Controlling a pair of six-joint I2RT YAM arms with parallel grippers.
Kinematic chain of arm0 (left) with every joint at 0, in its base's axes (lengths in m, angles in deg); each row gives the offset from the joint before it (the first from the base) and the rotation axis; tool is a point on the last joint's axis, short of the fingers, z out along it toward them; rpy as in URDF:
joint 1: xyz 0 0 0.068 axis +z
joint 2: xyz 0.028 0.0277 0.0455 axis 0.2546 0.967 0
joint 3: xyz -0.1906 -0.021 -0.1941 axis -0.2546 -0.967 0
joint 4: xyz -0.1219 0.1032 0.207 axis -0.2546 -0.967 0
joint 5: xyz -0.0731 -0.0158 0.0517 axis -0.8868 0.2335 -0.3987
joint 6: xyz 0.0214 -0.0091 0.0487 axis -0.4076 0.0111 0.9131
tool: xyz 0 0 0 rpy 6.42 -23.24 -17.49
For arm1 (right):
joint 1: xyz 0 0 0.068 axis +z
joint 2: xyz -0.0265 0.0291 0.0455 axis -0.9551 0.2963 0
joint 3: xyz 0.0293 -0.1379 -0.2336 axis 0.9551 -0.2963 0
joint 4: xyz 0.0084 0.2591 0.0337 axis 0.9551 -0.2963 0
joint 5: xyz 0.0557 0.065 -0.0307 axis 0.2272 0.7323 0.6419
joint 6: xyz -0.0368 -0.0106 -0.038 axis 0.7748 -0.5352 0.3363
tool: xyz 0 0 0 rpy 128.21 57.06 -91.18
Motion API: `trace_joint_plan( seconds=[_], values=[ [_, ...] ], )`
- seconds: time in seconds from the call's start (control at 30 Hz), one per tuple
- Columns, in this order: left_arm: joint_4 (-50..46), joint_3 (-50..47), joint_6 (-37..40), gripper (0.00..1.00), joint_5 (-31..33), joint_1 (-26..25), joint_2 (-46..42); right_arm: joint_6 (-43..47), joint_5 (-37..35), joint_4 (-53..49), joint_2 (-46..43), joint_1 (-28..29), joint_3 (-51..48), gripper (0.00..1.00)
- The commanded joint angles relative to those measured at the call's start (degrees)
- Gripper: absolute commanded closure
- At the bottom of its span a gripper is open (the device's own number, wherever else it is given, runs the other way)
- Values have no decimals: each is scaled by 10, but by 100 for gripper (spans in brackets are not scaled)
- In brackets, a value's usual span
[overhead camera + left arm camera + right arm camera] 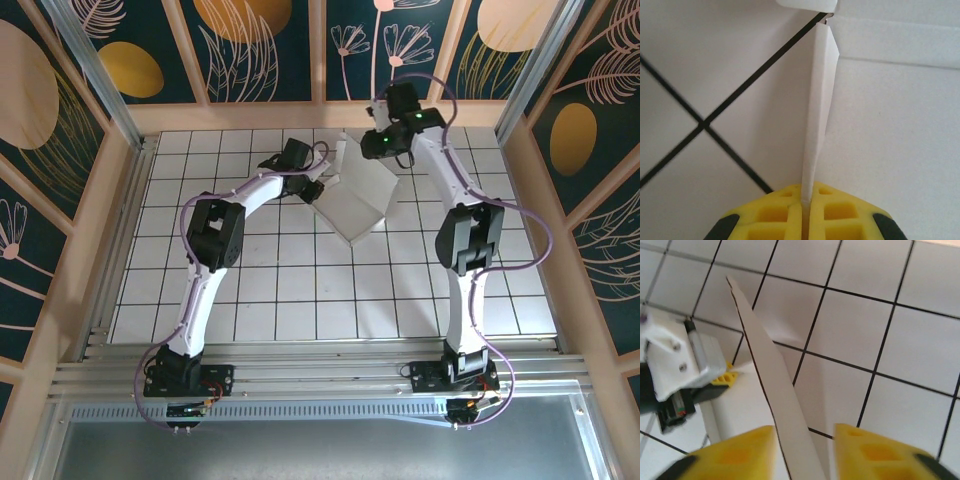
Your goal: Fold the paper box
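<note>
My left pincer [805,202] is clamped tight on a thin upright flap of the paper box [358,208], which rests toward the far edge of the tabletop [260,300]. My right pincer [805,440] stands partly open, with another flap of the box passing between its fingers.

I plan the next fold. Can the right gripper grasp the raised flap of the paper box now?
Probably yes. The right gripper is open, with only the flap of the paper box between its fingers. The left gripper, shut on another edge, is clear of it.
</note>
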Motion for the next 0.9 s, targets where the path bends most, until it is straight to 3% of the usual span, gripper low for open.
trace_joint_plan(
  seconds=[0.0,0.07,0.23,0.37,0.53,0.67,0.87],
  values=[
    [-79,52,110,100,-80,4,47,-19,91,34,-29,-37,17,44],
    [-86,61,153,100,-104,4,53,-26,87,46,-29,-56,50,33],
    [-97,82,245,100,-130,2,62,18,79,24,16,-41,179,26],
    [-175,130,326,100,-151,-5,81,63,110,72,41,-38,144,20],
    [-157,10,482,100,-8,-40,33,222,162,9,115,-13,143,23],
    [-154,-10,501,100,6,-41,23,240,198,5,124,-7,82,24],
    [-100,-46,490,100,-28,-41,-6,270,190,-53,162,5,52,29]
  ],
)
